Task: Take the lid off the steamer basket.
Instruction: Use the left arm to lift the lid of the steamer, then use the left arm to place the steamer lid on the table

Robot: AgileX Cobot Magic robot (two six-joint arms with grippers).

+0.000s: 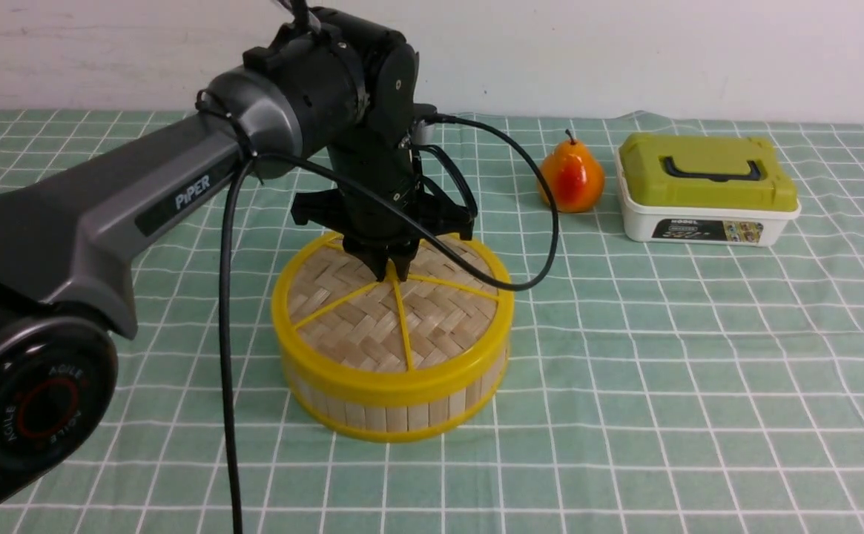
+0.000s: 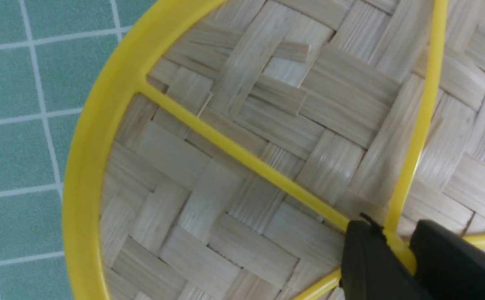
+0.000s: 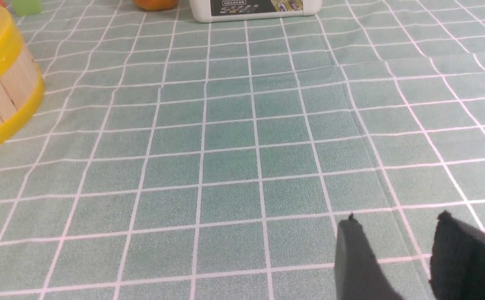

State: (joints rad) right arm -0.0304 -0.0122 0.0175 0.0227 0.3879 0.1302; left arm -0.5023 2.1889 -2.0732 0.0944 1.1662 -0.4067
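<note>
The left arm (image 1: pixel 105 215) fills the near left corner and reaches forward over the desk's middle; its left pincer (image 1: pixel 393 268) points straight down, the fingers (image 2: pixel 367 258) closed to a narrow gap with the yellow knob (image 2: pixel 400 250) nipped between them; the knob is the hub of the lid (image 1: pixel 372 319), where the spokes meet; the lid lies flat and level on the basket (image 1: pixel 394 411), rim on rim, not lifted; the basket stands just left of the desk's middle on the green checked cloth (image 1: pixel 661 371); toward the far right corner, well apart from the basket, stands a pear (image 1: pixel 571 178), and just beside it a white box (image 1: pixel 706 219) with a green cover; the right pincer (image 3: pixel 396 258) hangs low over bare cloth, fingers parted, holding nothing.
</note>
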